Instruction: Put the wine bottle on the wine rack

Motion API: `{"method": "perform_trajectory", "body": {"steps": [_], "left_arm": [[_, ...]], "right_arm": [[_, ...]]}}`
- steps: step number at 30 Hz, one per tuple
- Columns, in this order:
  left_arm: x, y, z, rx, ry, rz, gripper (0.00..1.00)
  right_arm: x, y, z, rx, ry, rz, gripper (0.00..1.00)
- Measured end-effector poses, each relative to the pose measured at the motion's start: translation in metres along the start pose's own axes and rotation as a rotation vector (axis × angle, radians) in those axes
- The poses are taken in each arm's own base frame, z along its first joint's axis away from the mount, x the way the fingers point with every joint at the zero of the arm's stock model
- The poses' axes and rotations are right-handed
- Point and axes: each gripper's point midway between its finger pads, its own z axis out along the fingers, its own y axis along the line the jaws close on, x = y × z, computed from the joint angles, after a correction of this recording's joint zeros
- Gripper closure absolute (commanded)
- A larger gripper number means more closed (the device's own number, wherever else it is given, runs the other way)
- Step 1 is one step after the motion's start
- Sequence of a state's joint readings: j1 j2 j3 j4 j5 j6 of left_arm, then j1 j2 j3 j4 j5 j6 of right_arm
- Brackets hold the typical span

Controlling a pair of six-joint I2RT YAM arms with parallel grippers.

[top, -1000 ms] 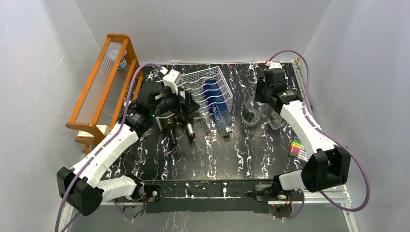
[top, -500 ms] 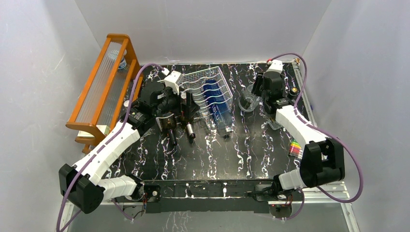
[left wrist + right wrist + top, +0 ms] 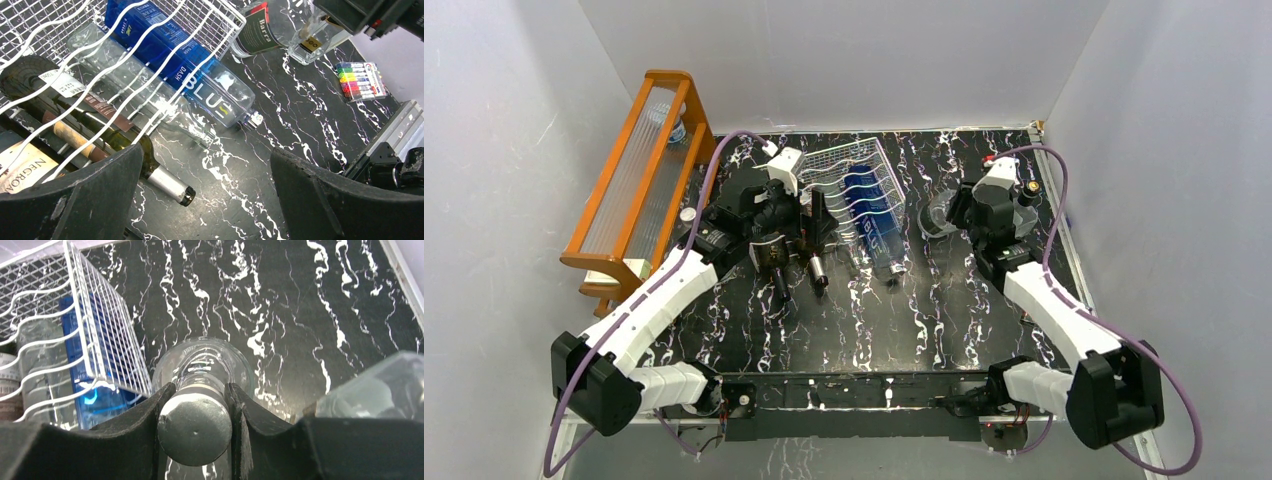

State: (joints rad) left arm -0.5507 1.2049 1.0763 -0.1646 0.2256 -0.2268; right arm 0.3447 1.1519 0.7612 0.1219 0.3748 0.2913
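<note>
Item: wine bottle (image 3: pixel 200 365), clear glass with a round grey stopper, just right of the wine rack (image 3: pixel 105 340) and outside it. The fingers of the right gripper (image 3: pixel 197 392) are clamped narrowly on its neck, one finger on each side just under the stopper. Whether its base touches the desk (image 3: pixel 300 315) cannot be told. In the left wrist view the bottle's green label reads "Barra". Rack contents: a blue bottle (image 3: pixel 200 80) lettered "BLUE" and "DASH", a clear bottle (image 3: pixel 145 95), a dark green bottle (image 3: pixel 100 130), and at the rack's left a label reading "NEGRO", cut off by a finger. The left gripper (image 3: pixel 205 192) hovers over the rack's near end, fingers spread wide and holding nothing. A marker pack (image 3: pixel 360 80) lies well right of the rack.
</note>
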Motion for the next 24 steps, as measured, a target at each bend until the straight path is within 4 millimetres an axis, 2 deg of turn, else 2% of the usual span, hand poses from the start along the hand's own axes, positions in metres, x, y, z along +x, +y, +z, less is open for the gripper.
{"method": "perform_trajectory", "body": {"steps": [6,16,20,24], "left_arm": [[-0.002,0.000,0.001,0.000,-0.002,0.003,0.02],[-0.007,-0.001,0.002,0.001,-0.009,0.008,0.02],[-0.009,-0.001,0.002,0.000,-0.012,0.010,0.02],[-0.010,-0.001,0.002,-0.002,-0.015,0.013,0.02]], "right_arm": [[0.015,-0.002,-0.026,-0.002,0.081,0.026,1.00],[0.036,0.001,-0.045,-0.016,0.219,0.077,1.00],[0.061,0.004,-0.056,-0.038,0.333,0.095,1.00],[0.097,0.004,-0.071,-0.044,0.500,0.076,1.00]]}}
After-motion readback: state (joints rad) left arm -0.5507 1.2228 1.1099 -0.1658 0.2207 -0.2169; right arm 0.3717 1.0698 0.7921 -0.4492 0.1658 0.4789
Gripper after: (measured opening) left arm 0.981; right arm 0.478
